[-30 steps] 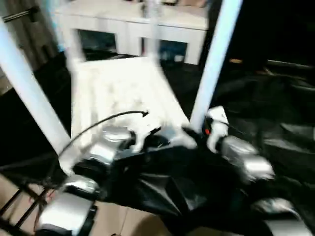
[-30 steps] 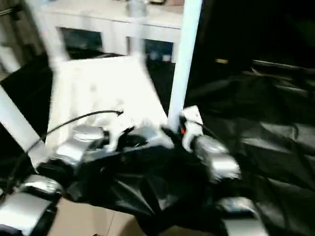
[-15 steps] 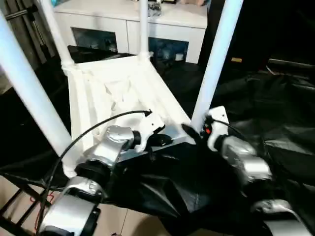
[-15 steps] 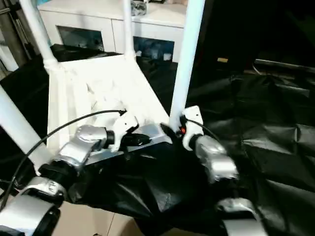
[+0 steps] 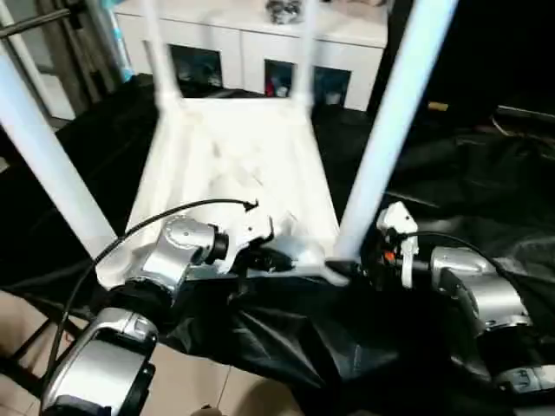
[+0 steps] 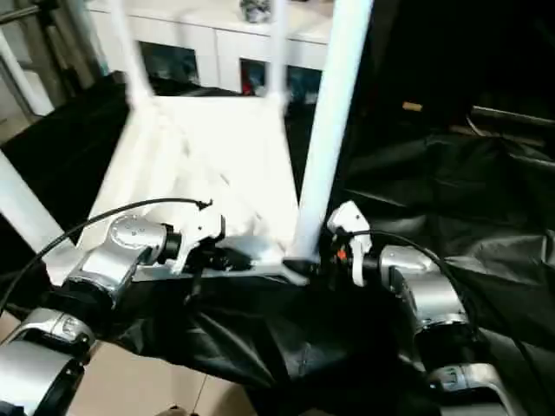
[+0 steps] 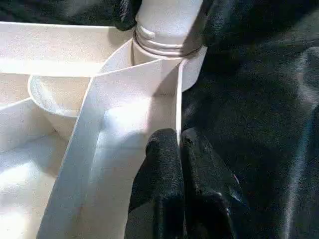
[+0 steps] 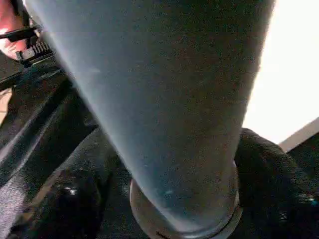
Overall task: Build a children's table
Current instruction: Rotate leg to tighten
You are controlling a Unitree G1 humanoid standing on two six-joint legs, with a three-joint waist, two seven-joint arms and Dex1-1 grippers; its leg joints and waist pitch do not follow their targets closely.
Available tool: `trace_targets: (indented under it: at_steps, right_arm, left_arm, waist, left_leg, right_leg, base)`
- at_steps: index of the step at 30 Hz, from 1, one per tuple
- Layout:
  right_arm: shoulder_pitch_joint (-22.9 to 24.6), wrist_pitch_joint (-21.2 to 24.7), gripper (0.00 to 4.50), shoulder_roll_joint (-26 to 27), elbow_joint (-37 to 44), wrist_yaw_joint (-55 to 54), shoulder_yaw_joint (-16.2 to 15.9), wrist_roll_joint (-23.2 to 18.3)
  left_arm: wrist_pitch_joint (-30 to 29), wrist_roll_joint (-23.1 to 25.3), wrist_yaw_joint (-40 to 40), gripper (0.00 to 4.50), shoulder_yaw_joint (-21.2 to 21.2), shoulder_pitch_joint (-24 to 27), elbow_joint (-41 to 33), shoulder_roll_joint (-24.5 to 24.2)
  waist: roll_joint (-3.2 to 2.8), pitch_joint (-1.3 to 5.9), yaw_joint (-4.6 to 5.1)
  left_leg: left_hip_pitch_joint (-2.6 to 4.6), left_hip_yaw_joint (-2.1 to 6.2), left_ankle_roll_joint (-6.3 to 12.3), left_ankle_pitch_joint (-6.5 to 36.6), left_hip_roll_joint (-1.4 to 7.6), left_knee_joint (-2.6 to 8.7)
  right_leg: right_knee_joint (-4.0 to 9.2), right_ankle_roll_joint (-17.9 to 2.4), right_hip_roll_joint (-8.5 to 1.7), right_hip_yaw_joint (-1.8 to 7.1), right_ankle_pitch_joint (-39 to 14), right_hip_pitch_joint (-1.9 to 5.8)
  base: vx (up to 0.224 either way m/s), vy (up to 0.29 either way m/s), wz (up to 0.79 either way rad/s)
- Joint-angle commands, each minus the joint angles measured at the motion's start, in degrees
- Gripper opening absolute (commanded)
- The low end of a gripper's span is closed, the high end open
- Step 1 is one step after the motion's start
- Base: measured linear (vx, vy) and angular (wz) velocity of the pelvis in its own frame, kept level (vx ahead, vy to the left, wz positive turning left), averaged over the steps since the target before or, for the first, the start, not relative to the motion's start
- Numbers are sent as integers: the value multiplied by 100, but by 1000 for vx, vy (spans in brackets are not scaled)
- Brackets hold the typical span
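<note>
Tabletop (image 5: 234,165) lies underside-up on the black-draped surface (image 5: 486,182), legs standing in its sockets. My left gripper (image 7: 179,144) reaches level, fingers pinching the near rim wall. My right fingers (image 8: 269,169) stand spread around the near right leg (image 5: 390,121) at its base.

Dim room, glare on white tabletop (image 5: 234,156), motion blur, black cloth (image 5: 451,173) swallowing detail

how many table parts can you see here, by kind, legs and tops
legs: 4 (near right, near left, far left, far right)
tabletop: 1
total: 5
</note>
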State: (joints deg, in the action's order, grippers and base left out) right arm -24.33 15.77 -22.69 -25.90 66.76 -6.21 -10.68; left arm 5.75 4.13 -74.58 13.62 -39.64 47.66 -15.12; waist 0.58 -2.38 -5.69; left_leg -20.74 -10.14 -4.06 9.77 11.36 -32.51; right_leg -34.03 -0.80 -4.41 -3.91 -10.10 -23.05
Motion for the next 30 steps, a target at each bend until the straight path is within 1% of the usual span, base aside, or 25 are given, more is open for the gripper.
trace_targets:
  at_steps: [1, 2, 3, 4, 6, 10, 13, 15, 16, 17, 18, 19, 20, 21, 22, 23, 24, 25, 26, 27, 28, 29, 30]
  right_arm:
    - [99, 97, 330, 173, 243, 483, -458, -171]
    - [111, 139, 319, 168, 282, 512, -461, -180]
    - [126, 185, 316, 176, 315, 532, -466, -195]
    - [126, 185, 312, 176, 315, 532, -466, -195]
    - [165, 243, 291, 202, 363, 559, -477, -224]
    - [184, 242, 266, 226, 382, 516, -448, -238]
    - [202, 292, 257, 320, 344, 312, -342, -273]
    - [156, 137, 256, 482, 148, -125, -196, -191]
    - [132, 77, 256, 563, 56, -333, -126, -156]
    - [132, 77, 255, 563, 56, -333, -126, -156]
    - [100, -22, 253, 665, -54, -578, -54, -108]
    - [-28, -47, 253, 872, -349, -1263, 95, 30]
    - [-28, -47, 253, 872, -349, -1263, 95, 30]
    - [-159, -56, 252, 1076, -651, -1904, 212, 155]
    - [-253, -101, 251, 1286, -885, -2495, 273, 295]
    - [-253, -101, 251, 1286, -885, -2495, 273, 295]
    - [-317, -108, 251, 1457, -1049, -2958, 319, 393]
    - [-347, -65, 251, 1615, -1154, -3323, 318, 486]
    - [-356, -81, 251, 1728, -1213, -3536, 315, 563]
    - [-357, -83, 251, 1741, -1220, -3561, 314, 572]
    - [-366, -129, 251, 1841, -1279, -3724, 292, 644]
    - [-366, -129, 251, 1841, -1279, -3724, 292, 644]
    - [-375, -321, 286, 1973, -1363, -3779, 290, 664]
  left_arm:
    - [51, -17, 155, 0, 70, -172, 37, 116]
    - [68, -19, 130, 0, 72, -178, 59, 104]
    - [73, -23, 114, 0, 73, -175, 60, 98]
    - [73, -23, 114, 0, 73, -175, 60, 98]
    - [80, -30, 77, 0, 76, -143, 36, 99]
    - [100, -42, 57, 0, 77, -130, 49, 106]
    - [88, -69, 136, 0, 37, -114, 84, 150]
    - [12, -84, 299, 0, -15, -108, 67, 208]
    - [-23, -94, 373, 0, -41, -101, 51, 239]
    - [-23, -94, 373, 0, -41, -101, 51, 239]
    - [-64, -112, 477, 0, -80, -93, 31, 285]
    - [-162, -112, 696, 0, -123, -70, -10, 376]
    - [-162, -112, 696, 0, -123, -70, -10, 376]
    - [-269, -75, 920, 0, -124, -18, -86, 475]
    - [-421, -42, 1132, 0, -110, 59, -215, 593]
    - [-421, -42, 1132, 0, -110, 59, -215, 593]
    - [-557, -7, 1309, 0, -93, 121, -328, 691]
    - [-700, 33, 1457, 0, -59, 193, -476, 792]
    - [-809, 54, 1553, 0, -37, 247, -595, 866]
    - [-821, 56, 1565, 0, -34, 253, -608, 874]
    - [-911, 74, 1625, 0, 0, 308, -731, 940]
    - [-911, 74, 1625, 0, 0, 308, -731, 940]
    - [-976, 72, 1642, 0, 72, 385, -899, 995]
  waist:
    - [11, 322, -3]
    - [16, 324, -6]
    - [3, 327, -10]
    - [7, 329, -11]
    - [6, 330, -15]
    - [2, 329, -21]
    - [3, 330, -30]
    - [-5, 327, -29]
    - [-17, 315, -20]
    - [-7, 310, -10]
    - [-7, 295, 20]
    - [-7, 295, 20]
    - [-18, 277, 98]
    - [-10, 286, 119]
    - [-37, 268, 168]
    - [-28, 262, 238]
    - [-19, 278, 259]
    - [-17, 270, 283]
    - [-28, 254, 312]
    - [-19, 255, 325]
    - [-23, 270, 338]
    - [-28, 268, 347]
    - [-27, 271, 348]
  left_leg:
    - [53, 14, 285, 1310, 214, 340]
    - [50, 13, 276, 1296, 212, 338]
    - [52, 15, 274, 1270, 213, 337]
    - [50, 12, 281, 1246, 210, 334]
    - [41, 12, 286, 1200, 207, 331]
    - [52, 11, 270, 1246, 212, 332]
    - [53, 13, 252, 1269, 210, 334]
    - [51, 13, 231, 1269, 208, 336]
    - [54, 14, 197, 1348, 209, 348]
    - [55, 21, 166, 1413, 203, 355]
    - [64, 32, 96, 1610, 195, 370]
    - [64, 32, 96, 1610, 195, 370]
    - [66, 64, -11, 1792, 182, 396]
    - [50, 77, -23, 1801, 171, 398]
    - [40, 89, -65, 1845, 171, 417]
    - [47, 92, -115, 1929, 164, 417]
    - [83, 91, -100, 1963, 161, 402]
    - [78, 85, -72, 1982, 160, 401]
    - [84, 92, -68, 2054, 158, 411]
    - [95, 84, -54, 2082, 147, 404]
    - [93, 85, -39, 2041, 149, 397]
    - [83, 87, -27, 2011, 156, 401]
    - [85, 77, 8, 1991, 157, 397]
  right_leg:
    - [401, -1260, -381, 243, -1213, 302]
    - [398, -1258, -381, 241, -1192, 304]
    - [394, -1260, -381, 240, -1161, 304]
    - [394, -1265, -378, 241, -1125, 305]
    - [383, -1278, -374, 239, -1032, 313]
    - [394, -1278, -380, 238, -1112, 305]
    - [391, -1270, -377, 237, -1117, 310]
    - [394, -1260, -381, 240, -1131, 302]
    - [407, -1242, -384, 240, -1241, 289]
    - [416, -1216, -385, 233, -1362, 290]
    - [453, -1117, -396, 233, -1772, 285]
    - [453, -1117, -396, 233, -1772, 285]
    - [491, -1024, -404, 227, -2150, 271]
    - [491, -979, -399, 216, -2230, 301]
    - [506, -922, -400, 217, -2364, 280]
    - [521, -903, -397, 214, -2480, 260]
    - [553, -863, -404, 222, -2554, 258]
    - [547, -877, -390, 232, -2510, 243]
    - [552, -871, -378, 222, -2589, 231]
    - [573, -844, -375, 221, -2670, 221]
    - [568, -843, -381, 231, -2646, 226]
    - [564, -857, -383, 235, -2584, 229]
    - [566, -864, -376, 238, -2507, 221]
  base:
    - [0, 0, 0]
    - [0, 0, 0]
    - [0, 0, 0]
    - [0, 0, 0]
    - [0, 0, 0]
    - [0, 0, 0]
    - [0, 0, 0]
    - [0, 0, 0]
    - [0, 0, 0]
    - [0, 0, 0]
    - [0, 0, 0]
    - [0, 0, 0]
    - [0, 0, 0]
    - [0, 0, 0]
    - [0, 0, 0]
    - [0, 0, 0]
    - [0, 0, 0]
    - [0, 0, 0]
    - [0, 0, 0]
    - [0, 0, 0]
    - [0, 0, 0]
    - [0, 0, 0]
    - [0, 0, 0]
